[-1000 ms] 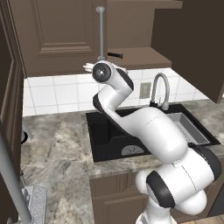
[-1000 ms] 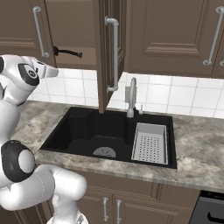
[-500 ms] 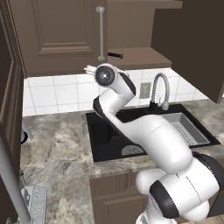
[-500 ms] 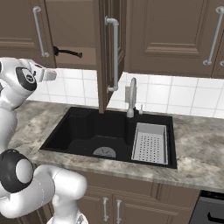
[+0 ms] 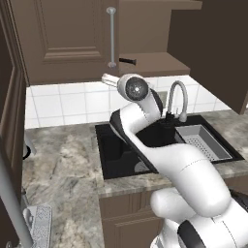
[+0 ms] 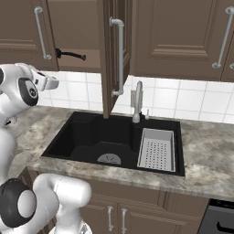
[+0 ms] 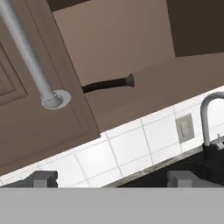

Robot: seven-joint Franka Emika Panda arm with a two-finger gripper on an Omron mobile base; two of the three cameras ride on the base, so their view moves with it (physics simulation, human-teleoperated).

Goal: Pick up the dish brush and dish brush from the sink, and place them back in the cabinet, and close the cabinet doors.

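A black-handled dish brush (image 7: 107, 84) lies on the lower shelf of the open cabinet (image 6: 75, 27), its handle end (image 5: 127, 60) poking out past the left door. My gripper (image 7: 113, 179) is open and empty, below and in front of that handle, with the wrist (image 5: 134, 88) raised over the sink (image 6: 77, 137) at tile height. The left cabinet door (image 5: 72, 38) faces forward with its silver bar handle (image 7: 26, 48). The right cabinet door (image 6: 112, 55) stands swung out, edge-on. The black basin holds a round drain (image 6: 109, 159).
A grey perforated rack (image 6: 156, 148) fills the right side of the sink. The curved faucet (image 5: 177, 99) rises behind it. A wall outlet (image 7: 184, 127) sits in the white tiles. Marbled counter (image 5: 58, 160) spreads to the left, and more cabinet doors (image 6: 183, 32) hang to the right.
The wrist has sunk a little and shifted toward the faucet side, and the elbow has swung. The gripper stays open. Brush and doors have not moved.
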